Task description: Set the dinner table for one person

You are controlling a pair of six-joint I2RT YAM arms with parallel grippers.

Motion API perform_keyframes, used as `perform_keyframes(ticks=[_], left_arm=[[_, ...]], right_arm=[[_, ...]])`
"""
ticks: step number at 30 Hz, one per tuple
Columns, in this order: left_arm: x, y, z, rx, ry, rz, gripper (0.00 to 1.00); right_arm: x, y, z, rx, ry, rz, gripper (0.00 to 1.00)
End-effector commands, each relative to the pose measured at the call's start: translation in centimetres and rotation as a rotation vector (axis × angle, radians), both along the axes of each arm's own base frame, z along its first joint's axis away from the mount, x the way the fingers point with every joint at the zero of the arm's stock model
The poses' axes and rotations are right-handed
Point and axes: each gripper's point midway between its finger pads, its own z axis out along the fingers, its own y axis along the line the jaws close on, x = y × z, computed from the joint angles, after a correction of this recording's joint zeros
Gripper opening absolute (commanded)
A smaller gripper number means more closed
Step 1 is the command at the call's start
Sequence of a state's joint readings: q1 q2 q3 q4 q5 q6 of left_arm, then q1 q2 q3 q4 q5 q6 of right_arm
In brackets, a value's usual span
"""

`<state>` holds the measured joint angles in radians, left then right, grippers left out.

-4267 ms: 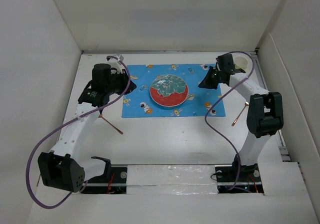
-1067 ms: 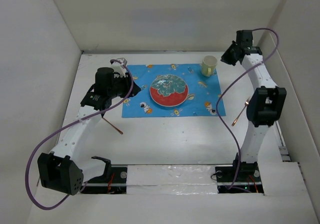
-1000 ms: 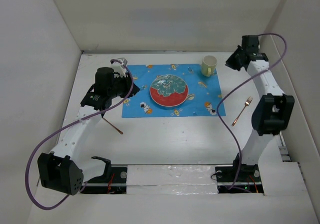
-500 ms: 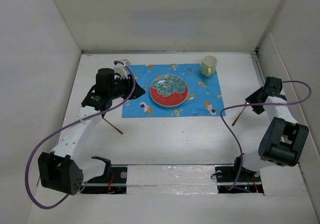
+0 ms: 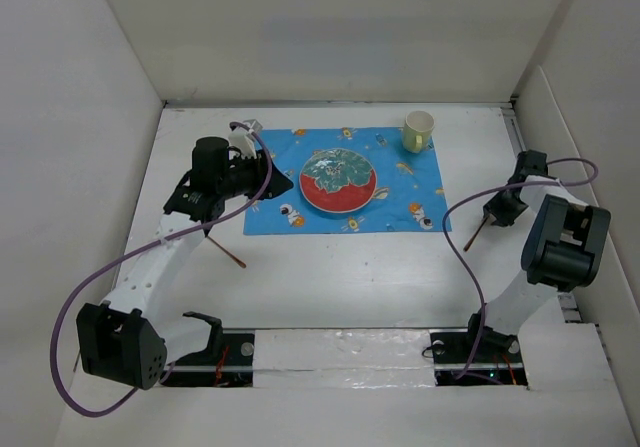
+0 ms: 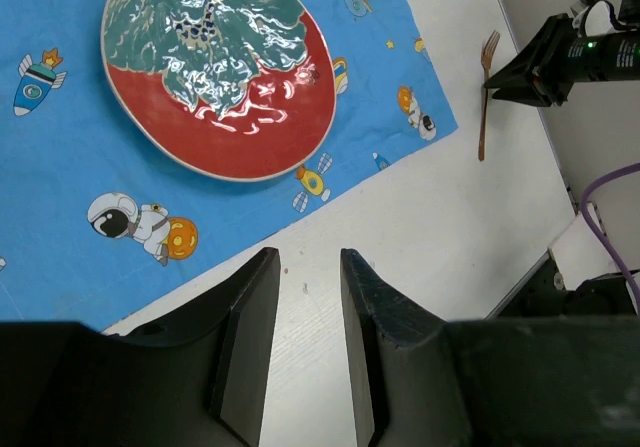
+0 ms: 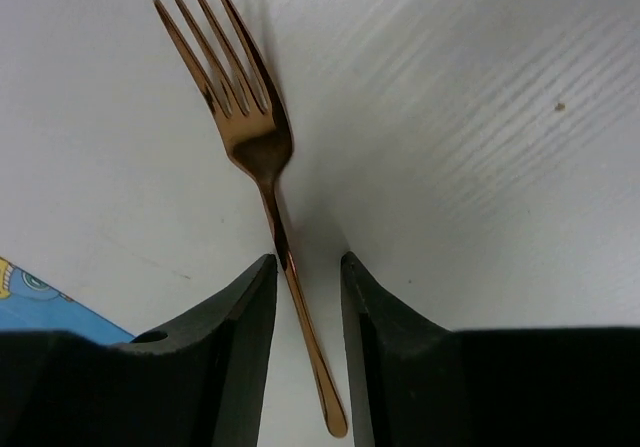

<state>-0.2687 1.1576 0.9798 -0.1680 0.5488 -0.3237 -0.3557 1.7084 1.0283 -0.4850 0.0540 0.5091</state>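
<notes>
The white dinner table (image 5: 330, 277) carries a blue cartoon-print placemat (image 5: 400, 192) with a red and green plate (image 5: 338, 180) at its middle and a pale mug (image 5: 418, 130) on its far right corner. A copper fork (image 5: 474, 234) lies on the table right of the placemat. My right gripper (image 5: 489, 216) is low over it. In the right wrist view it (image 7: 305, 272) is open with the fork's handle (image 7: 296, 287) between the jaws, tines pointing away. My left gripper (image 5: 280, 182) hovers at the plate's left. In the left wrist view it (image 6: 310, 267) is open and empty.
A second copper utensil (image 5: 228, 253) lies on the table left of the placemat, under my left arm. White walls close in the table on the left, back and right. The left wrist view shows the plate (image 6: 220, 92), the fork (image 6: 483, 97) and my right gripper (image 6: 530, 67).
My right arm has let go of the mug on the placemat's far right corner, swung back to the right edge and come down over the fork. My left gripper has edged toward the plate.
</notes>
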Motion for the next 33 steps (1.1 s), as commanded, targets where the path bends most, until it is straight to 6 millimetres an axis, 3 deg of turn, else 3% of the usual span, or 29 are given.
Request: perform_keyframes(ticks=[1,8,12,13,15,19,20,21,22,24,26,27,28,29,30,31,33], left_arm=[[-0.4,-0.3,0.8,-0.026,-0.034,-0.019,0.28],[-0.4,-0.5,1.0,-0.044,-0.047,-0.023,0.28],[-0.4,-0.8,1.7,-0.060,-0.051,-0.040,0.28],[-0.3,-0.9,2.0,-0.058,-0.059,-0.044,0.27],[-0.3,-0.8,1.9,-0.049,-0.054,-0.044,0.26],[-0.5,-0.7,1.8,-0.040,-0.051,-0.044,0.26],[-0.6,-0.7,1.7,-0.042,-0.045,-0.047,0.26],[-0.6,-0.7,1.7,-0.042,-0.045,-0.047,0.26],[-0.6,-0.7,1.8,-0.044,-0.047,-0.047,0.26],[-0.4,-0.6,2.2,-0.040,-0.053,-0.034,0.26],[-0.1,-0.4,2.3,-0.033,-0.048,-0.020,0.26],[0.2,-0.3,2.5,-0.031,-0.053,-0.009,0.27],[0.4,-0.2,2.4,-0.024,-0.045,0.009,0.27],[0.6,0.0,2.4,-0.024,-0.036,0.025,0.27],[0.8,0.2,2.4,-0.022,-0.032,0.046,0.27],[1.2,0.5,2.3,-0.019,-0.026,0.084,0.28],[1.7,1.5,1.9,-0.051,0.023,0.153,0.30]], right_arm=[[-0.1,0.3,0.0,-0.014,0.075,0.054,0.36],[-1.1,1.5,-0.8,-0.064,0.185,0.117,0.31],[-1.3,1.3,-0.8,-0.112,0.219,0.114,0.16],[-1.2,1.5,-0.5,-0.119,0.207,0.117,0.02],[-0.8,1.6,0.2,-0.139,0.182,0.112,0.00],[2.0,2.3,6.1,-0.209,0.004,0.134,0.00],[3.7,3.5,10.5,-0.231,-0.098,0.168,0.00],[3.7,3.5,10.6,-0.231,-0.099,0.169,0.00],[4.1,4.1,12.0,-0.236,-0.128,0.184,0.00],[5.2,7.1,16.2,-0.234,-0.234,0.260,0.00],[5.8,9.9,19.0,-0.219,-0.325,0.340,0.00],[6.4,12.8,20.0,-0.193,-0.378,0.414,0.00],[6.8,14.4,21.3,-0.180,-0.416,0.463,0.00],[6.9,15.9,21.9,-0.160,-0.434,0.513,0.00],[6.9,18.9,21.3,-0.111,-0.424,0.605,0.00],[7.4,20.2,22.3,-0.109,-0.442,0.651,0.00],[7.7,22.3,20.5,-0.102,-0.372,0.720,0.00]])
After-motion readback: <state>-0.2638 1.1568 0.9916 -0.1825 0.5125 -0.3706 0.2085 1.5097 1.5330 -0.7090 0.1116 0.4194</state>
